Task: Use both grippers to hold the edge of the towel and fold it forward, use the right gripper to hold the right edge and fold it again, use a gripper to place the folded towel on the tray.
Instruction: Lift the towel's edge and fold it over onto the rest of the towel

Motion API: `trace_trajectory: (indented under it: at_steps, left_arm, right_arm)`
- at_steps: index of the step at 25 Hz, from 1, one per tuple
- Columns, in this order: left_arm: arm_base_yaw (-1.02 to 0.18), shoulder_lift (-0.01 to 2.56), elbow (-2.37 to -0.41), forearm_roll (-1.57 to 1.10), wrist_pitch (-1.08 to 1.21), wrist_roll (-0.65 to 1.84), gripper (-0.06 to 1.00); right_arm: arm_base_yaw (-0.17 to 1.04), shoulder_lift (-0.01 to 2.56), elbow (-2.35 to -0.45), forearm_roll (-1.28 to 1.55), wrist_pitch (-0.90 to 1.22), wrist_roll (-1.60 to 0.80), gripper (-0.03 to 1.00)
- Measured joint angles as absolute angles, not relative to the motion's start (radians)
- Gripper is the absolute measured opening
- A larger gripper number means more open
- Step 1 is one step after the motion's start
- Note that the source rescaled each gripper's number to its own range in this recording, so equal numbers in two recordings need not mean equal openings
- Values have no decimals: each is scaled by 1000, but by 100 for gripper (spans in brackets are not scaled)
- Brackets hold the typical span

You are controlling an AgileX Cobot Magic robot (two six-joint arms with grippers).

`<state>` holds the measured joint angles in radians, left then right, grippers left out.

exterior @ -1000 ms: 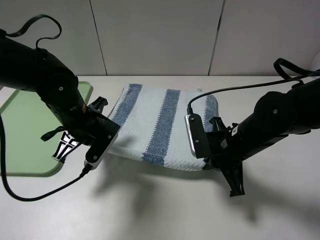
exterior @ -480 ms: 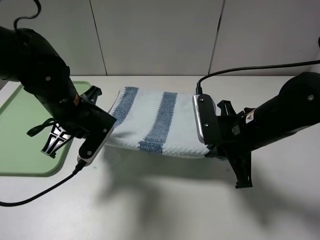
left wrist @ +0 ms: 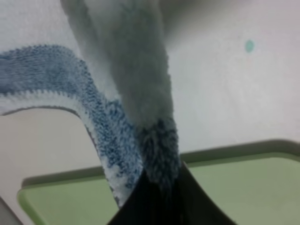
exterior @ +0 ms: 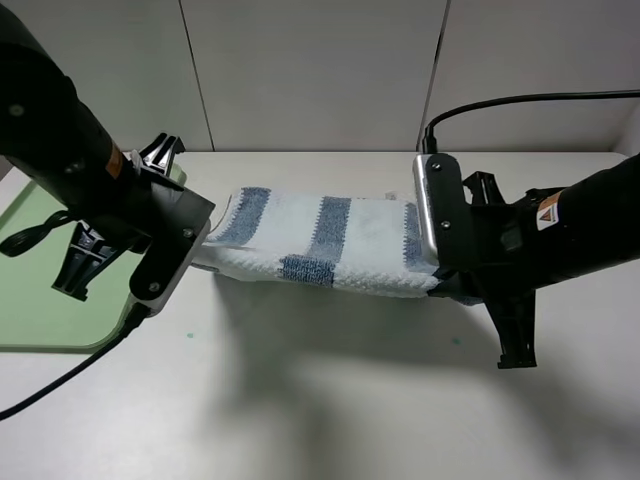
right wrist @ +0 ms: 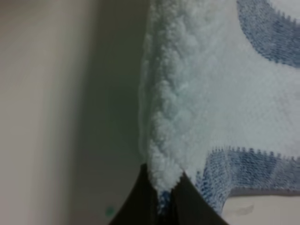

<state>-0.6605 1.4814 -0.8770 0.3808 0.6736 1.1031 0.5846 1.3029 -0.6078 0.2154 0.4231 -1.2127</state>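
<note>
Towel (exterior: pixel 330 240) stretches between my arms over the counter (exterior: pixel 330 400); left gripper (left wrist: pixel 159 190) and right gripper (right wrist: pixel 164 194) each pinch it tight, tray (exterior: pixel 60 325) beside the left one.

The towel (exterior: pixel 330 240) is thick, fuzzy cloth with a bumpy, rough weave (soft loops show up close). The tray (exterior: pixel 60 320) on the left is smooth green plastic with a soft shine. The table top (exterior: pixel 320 400) is smooth and matt.

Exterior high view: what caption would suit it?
Left gripper and right gripper each pinch an end of the towel above the table, beside the tray.
</note>
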Motion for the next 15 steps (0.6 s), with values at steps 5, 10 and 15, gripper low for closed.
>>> trace_trajectory:
  at_steps: [5,10,15]
  left_arm:
    - [-735,1457,-877,394,714,1058,0]
    - [-782,1457,-877,402,747,992,0]
    - [-812,1457,-877,467,797,905,0]
  right_arm:
    - [585,1242,-608,190,486,-1175,0]
    - [587,1186,-607,178,537,-1146,0]
    - [587,1127,-607,178,565,-1125,0]
